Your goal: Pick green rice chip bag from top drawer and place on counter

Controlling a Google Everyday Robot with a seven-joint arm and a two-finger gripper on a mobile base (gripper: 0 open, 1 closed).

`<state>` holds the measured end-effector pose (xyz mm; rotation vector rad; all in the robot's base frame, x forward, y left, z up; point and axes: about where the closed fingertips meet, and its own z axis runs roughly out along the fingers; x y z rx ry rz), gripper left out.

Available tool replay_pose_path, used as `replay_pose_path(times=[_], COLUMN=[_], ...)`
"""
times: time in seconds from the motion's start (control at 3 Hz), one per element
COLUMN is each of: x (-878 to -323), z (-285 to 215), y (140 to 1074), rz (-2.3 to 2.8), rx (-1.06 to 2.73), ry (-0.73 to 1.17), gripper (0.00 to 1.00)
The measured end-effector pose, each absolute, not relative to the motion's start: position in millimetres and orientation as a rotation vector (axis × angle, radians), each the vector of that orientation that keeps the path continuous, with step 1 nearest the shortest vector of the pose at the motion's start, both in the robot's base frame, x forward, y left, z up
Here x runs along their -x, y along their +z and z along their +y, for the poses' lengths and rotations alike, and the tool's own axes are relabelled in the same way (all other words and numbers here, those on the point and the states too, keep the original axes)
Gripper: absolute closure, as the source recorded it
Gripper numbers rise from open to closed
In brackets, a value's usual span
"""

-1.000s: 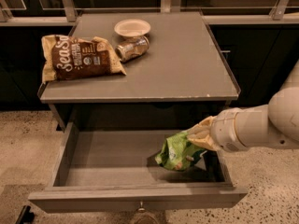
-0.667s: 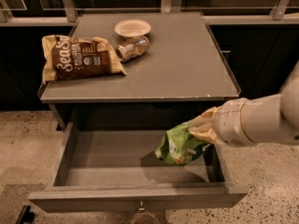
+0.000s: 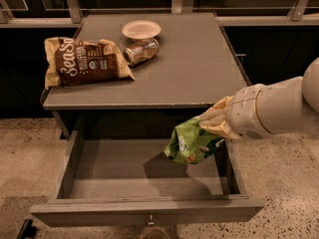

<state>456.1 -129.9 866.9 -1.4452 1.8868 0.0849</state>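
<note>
Jaws clamp the green bag (image 3: 192, 142); the gripper (image 3: 213, 124) hangs over the right end of the drawer (image 3: 144, 210). Best to lift straight up from the drawer before crossing to the counter (image 3: 194, 68).

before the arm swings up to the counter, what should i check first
1. Grip: the pale two-finger end effector, over the drawer's right side, is shut on the crinkled bright-green snack bag: ok.
2. Bag off the floor of the open shallow grey drawer, shadow beneath it: ok.
3. Bag higher than the flat matte grey counter: not ok, it hangs below the front edge.
4. Landing spot at the counter's front right: ok. The brown-and-cream "SeaSo" bag, pale round bowl and tipped metal can lie left and back.
5. Grip firm enough for the swing: cannot tell.
</note>
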Motion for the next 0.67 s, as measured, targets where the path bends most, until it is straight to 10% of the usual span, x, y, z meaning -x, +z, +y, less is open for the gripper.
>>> replay_pose_path(times=[0.67], x=[-463.8], z=[-134.3], y=[943.6], rz=[1.724], rx=[1.479], ry=[-0.031], gripper=[1.0])
